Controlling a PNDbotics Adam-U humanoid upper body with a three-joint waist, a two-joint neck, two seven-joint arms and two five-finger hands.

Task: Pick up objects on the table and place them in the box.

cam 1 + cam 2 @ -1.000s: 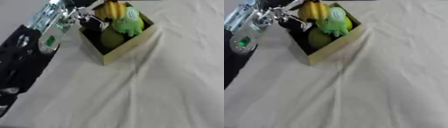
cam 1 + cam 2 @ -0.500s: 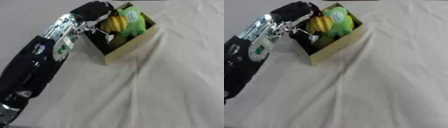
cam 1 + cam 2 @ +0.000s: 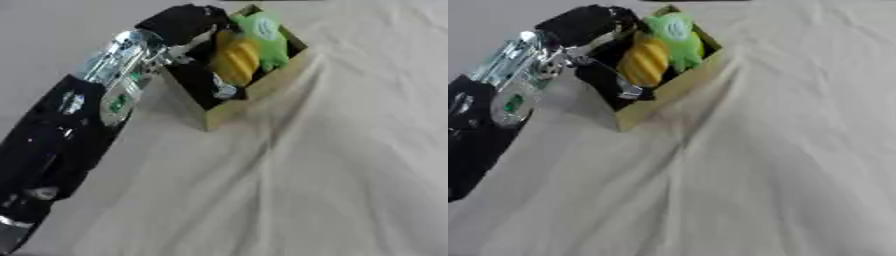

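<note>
Open cardboard box (image 3: 249, 97) up at the top middle of the white cloth (image 3: 332, 170), holding a yellow item (image 3: 234, 57) beside a green one (image 3: 262, 32), packed side by side and touching. Left hand (image 3: 185, 22) reaching down over the box's near-left wall, dark fingers (image 3: 210, 80) dipping inside next to the yellow item. Curled or straight, hard to tell through the blur

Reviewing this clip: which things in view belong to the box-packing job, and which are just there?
Part of the job:
- box, open-topped, on the table
- yellow object inside the box
- green object inside the box, beside the yellow one
- left hand, reaching over the box's far-left edge

Just there:
- white cloth covering the table, wrinkled
</note>
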